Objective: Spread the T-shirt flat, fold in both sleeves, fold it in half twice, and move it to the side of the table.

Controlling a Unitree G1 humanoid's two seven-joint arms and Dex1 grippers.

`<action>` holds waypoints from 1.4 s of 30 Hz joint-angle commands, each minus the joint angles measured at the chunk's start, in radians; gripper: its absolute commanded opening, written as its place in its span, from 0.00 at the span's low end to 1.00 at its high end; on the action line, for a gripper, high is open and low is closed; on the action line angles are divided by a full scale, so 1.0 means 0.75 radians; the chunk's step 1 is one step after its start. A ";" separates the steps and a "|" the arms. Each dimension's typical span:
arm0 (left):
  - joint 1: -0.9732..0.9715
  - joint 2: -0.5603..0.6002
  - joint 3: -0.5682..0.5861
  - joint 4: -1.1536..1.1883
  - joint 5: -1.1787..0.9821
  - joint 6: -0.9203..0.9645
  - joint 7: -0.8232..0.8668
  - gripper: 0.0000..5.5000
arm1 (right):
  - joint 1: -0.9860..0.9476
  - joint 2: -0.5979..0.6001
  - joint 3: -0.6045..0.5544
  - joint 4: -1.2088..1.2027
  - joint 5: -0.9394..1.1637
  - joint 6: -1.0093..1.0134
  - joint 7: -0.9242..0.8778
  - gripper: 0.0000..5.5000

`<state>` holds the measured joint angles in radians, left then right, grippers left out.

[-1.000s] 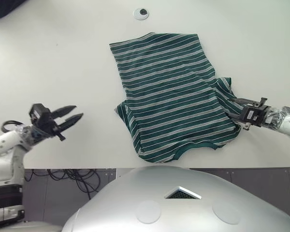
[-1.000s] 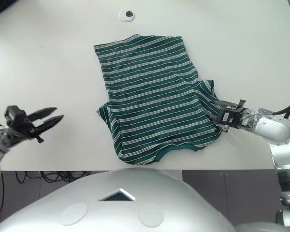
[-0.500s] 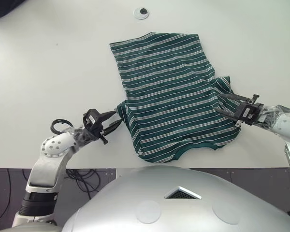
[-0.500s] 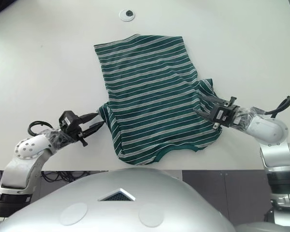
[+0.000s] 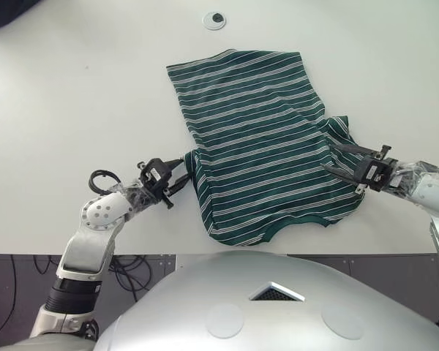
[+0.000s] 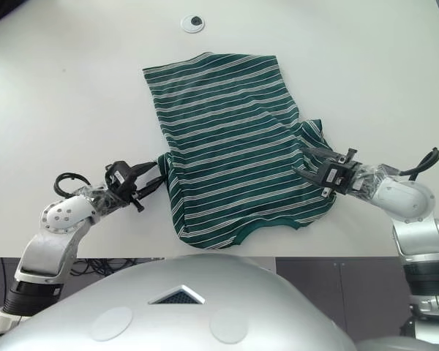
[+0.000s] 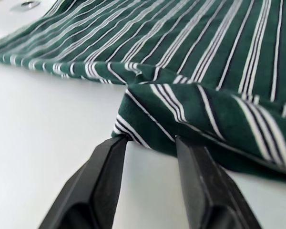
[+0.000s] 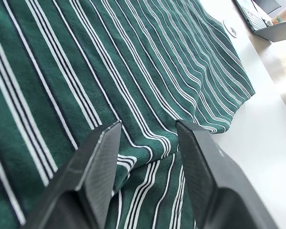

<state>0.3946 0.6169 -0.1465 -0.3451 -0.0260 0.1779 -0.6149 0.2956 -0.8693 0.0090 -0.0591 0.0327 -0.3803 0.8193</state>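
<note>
The dark green T-shirt (image 5: 256,139) with white stripes lies on the white table (image 5: 73,110), collar toward me and both sleeves partly tucked in. My left gripper (image 5: 180,172) is open at the shirt's left side. The folded edge of the left sleeve (image 7: 190,109) sits right at its fingertips (image 7: 115,145), partly between them. My right gripper (image 5: 328,156) rests open on the shirt's right side, beside the bunched right sleeve (image 5: 340,128). Striped cloth lies in a raised fold between its fingers (image 8: 105,148).
A small round disc (image 5: 214,20) lies on the table beyond the shirt's hem. A dark object (image 5: 4,11) occupies the far left corner. The table's front edge (image 5: 95,254) runs just below both arms. Bare tabletop stretches to the left and far right.
My left arm swung in from the far left of the table to the shirt's left sleeve. My right gripper slid slightly inward over the cloth.
</note>
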 commanded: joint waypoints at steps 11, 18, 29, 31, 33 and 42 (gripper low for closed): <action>-0.088 0.704 0.101 0.231 0.663 -0.452 0.017 0.33 | -0.047 0.085 0.101 0.108 -0.111 -0.010 -0.054 0.38; -0.272 0.651 0.131 0.446 0.605 -0.793 0.147 0.33 | -0.007 0.072 0.157 0.068 -0.052 -0.003 0.010 0.38; -0.126 0.551 0.375 0.545 0.236 -0.682 0.070 0.33 | 0.071 0.119 -0.041 -0.139 0.301 0.466 -0.061 0.38; -0.056 0.515 0.411 0.532 -0.028 -0.624 -0.103 0.33 | 0.086 0.140 -0.086 -0.169 0.321 0.490 -0.072 0.38; -0.001 0.490 0.446 0.536 -0.251 -0.581 -0.279 0.33 | 0.083 0.187 -0.110 -0.232 0.364 0.481 -0.072 0.38; 0.169 0.443 0.415 0.461 -0.480 -0.117 -0.510 0.33 | 0.116 0.260 0.070 -0.434 0.413 0.609 -0.013 0.38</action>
<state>0.5040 0.9623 0.1656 0.0106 -0.3823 0.0222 -0.9926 0.3789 -0.6762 0.0580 -0.3675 0.3523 0.0588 0.8052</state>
